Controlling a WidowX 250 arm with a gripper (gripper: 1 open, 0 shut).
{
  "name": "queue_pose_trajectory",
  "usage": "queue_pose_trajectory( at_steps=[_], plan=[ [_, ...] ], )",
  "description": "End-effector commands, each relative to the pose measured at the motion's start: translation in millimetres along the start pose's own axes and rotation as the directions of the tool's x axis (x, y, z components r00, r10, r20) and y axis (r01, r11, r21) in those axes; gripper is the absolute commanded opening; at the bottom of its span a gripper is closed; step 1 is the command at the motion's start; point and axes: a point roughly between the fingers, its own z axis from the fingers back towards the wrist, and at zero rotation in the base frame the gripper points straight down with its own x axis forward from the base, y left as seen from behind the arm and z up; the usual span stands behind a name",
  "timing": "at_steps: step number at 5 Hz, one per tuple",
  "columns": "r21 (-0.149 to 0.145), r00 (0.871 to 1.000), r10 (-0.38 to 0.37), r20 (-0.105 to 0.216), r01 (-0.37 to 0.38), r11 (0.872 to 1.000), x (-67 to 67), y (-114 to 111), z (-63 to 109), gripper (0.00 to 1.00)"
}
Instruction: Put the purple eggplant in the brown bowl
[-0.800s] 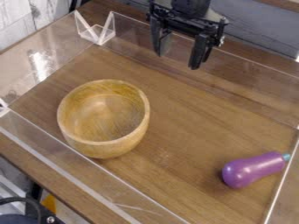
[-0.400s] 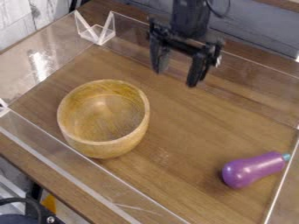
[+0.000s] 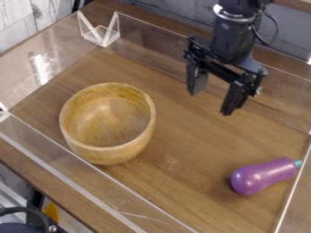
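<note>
The purple eggplant (image 3: 263, 176) lies on the wooden table near the right front corner, its teal stem cap pointing right. The brown bowl (image 3: 108, 121) stands at the left of the table, empty. My gripper (image 3: 212, 95) hangs over the table right of centre, pointing down, its black fingers (image 3: 194, 79) spread apart with nothing between them. It is above and to the upper left of the eggplant, well apart from it, and to the right of the bowl.
Clear plastic walls (image 3: 51, 55) ring the table top. A folded clear plastic piece (image 3: 97, 29) stands at the back left corner. The front wall edge (image 3: 85, 187) runs diagonally below the bowl.
The gripper has moved from the back of the table toward the right and front, coming closer to the eggplant. Its fingers stayed open. Bowl and eggplant have not moved.
</note>
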Motion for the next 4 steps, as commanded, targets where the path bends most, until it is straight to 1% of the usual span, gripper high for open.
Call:
queue_pose_trajectory(
  at_steps=[1, 2, 3, 4],
  plan=[
    [0.004, 0.998, -0.047, 0.043, 0.047, 0.999, 3.7, -4.8, 5.6, 1.00],
    [0.011, 0.994, -0.101, 0.045, 0.101, 0.995, 3.1, -11.2, 0.1, 1.00],
    [0.023, 0.985, -0.166, 0.048, 0.165, 0.986, 1.9, -20.8, -4.7, 1.00],
    [0.030, 0.977, -0.210, 0.045, 0.209, 0.977, 1.4, -27.2, -8.9, 1.00]
  ],
)
